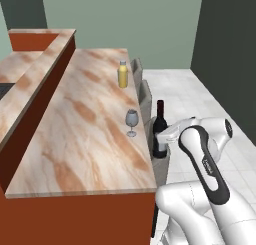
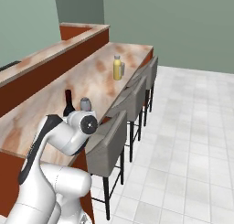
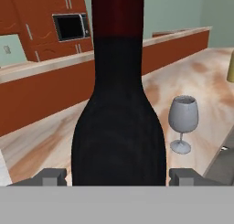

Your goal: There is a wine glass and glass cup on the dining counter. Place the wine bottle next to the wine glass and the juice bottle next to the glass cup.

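Now the gripper clasps the wine bottle, carried upright just off the counter's near-right edge. Next, I judge, it should set the bottle down beside the wine glass without knocking it.

The left base view looks forward and down from behind the arm, along the dining counter filling the frame's left. The right base view faces the same counter from the other side, stools at centre. The hand view sits close behind the wine bottle, wine glass at right.
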Controlling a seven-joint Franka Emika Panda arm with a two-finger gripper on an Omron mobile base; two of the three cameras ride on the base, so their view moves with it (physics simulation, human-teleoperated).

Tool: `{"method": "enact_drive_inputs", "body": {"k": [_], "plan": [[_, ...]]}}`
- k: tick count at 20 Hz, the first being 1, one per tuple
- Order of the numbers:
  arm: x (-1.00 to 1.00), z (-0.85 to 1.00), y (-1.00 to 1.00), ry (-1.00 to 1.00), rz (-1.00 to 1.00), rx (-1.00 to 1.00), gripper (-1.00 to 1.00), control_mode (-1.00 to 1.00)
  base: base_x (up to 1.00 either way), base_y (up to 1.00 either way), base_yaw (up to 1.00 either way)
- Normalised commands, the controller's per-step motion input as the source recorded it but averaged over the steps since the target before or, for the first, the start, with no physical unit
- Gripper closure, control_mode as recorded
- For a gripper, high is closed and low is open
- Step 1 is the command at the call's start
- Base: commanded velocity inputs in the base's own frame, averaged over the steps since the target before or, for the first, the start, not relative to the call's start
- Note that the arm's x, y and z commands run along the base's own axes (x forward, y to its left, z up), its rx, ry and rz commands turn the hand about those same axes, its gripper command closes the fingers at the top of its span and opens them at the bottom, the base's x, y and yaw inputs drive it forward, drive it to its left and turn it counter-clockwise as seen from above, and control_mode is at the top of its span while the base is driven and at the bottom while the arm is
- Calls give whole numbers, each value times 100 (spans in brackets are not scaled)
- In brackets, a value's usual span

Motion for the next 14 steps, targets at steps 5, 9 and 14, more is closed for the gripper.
{"method": "enact_drive_inputs", "body": {"k": [5, 9, 14], "plan": [[0, 0, 0, 0, 0, 0, 100, 100, 0, 0, 0], [3, 0, 0, 0, 0, 0, 100, -100, 0, 0, 0], [25, 0, 10, 0, 0, 0, 100, -100, 0, 0, 0]]}}
